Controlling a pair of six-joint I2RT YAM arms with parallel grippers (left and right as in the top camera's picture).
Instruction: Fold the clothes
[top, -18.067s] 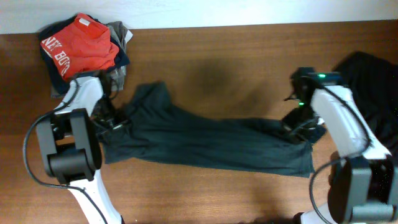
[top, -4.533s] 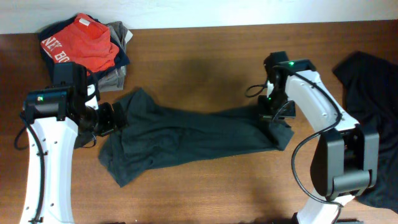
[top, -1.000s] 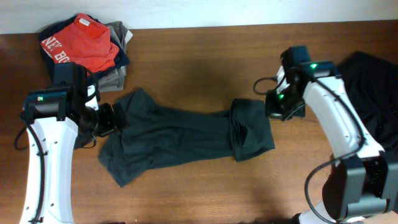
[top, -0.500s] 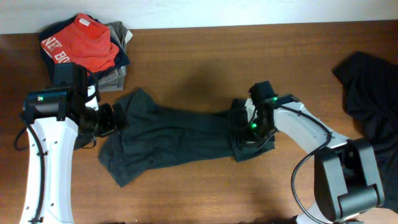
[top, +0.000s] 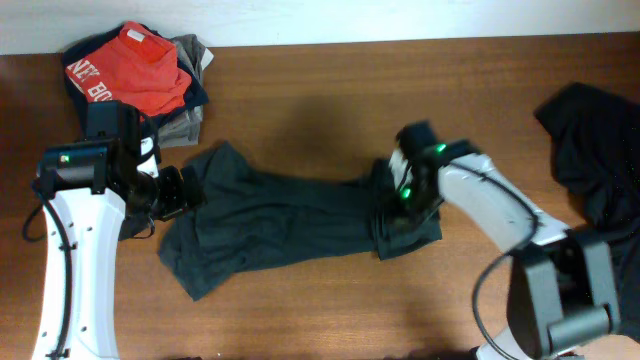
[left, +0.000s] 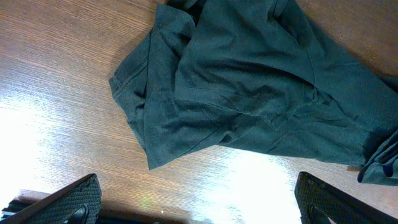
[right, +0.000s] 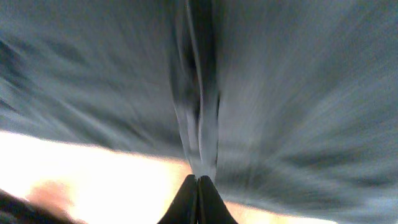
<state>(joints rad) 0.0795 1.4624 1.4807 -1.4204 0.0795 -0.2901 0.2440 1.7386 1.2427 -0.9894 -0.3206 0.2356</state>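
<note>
Dark shirt (top: 290, 215), right tool (right: 198, 182) closed at its folded end (blurred) — left tool (left: 198, 199) spread wide, empty.

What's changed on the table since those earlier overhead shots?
The right gripper folded the right end of the dark grey-green fabric garment leftward over itself, let go, then returned shut onto the fold. The left gripper released the left end and has since stayed open beside it. The red-topped clothes pile is unmoved.
</note>
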